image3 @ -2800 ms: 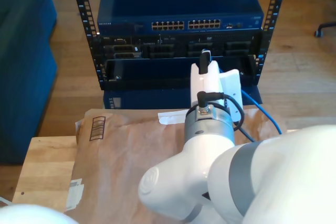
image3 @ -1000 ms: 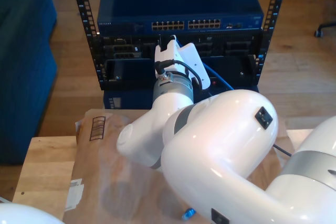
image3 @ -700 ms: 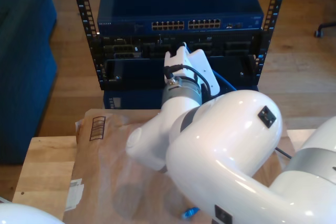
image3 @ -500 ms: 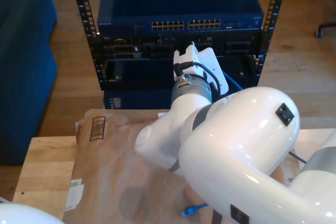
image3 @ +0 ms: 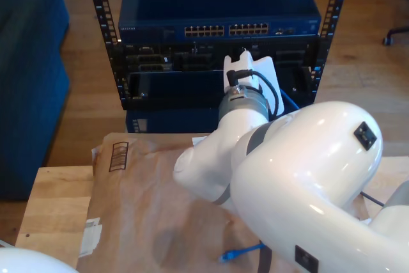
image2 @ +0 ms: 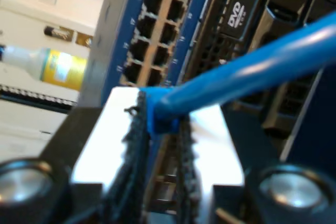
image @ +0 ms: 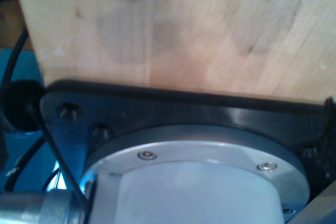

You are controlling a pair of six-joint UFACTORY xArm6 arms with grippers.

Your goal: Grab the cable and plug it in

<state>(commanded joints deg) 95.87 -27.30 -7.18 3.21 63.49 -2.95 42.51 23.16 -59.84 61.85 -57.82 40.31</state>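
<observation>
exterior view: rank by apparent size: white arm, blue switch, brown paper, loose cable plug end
1. white arm, though it is nearest the camera, so inflated
2. brown paper
3. blue switch; close to the paper, ordering unsure
4. cable plug end, smallest

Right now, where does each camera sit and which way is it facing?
Exterior view: behind and above my arm, facing the rack switch.
First wrist view: faces the wooden tabletop and a round arm base.
Second wrist view: on my second claw, facing the switch ports.
Shared: the blue cable and switch.

Soft, even daylight outside; both wrist views are blurred close-up.
</observation>
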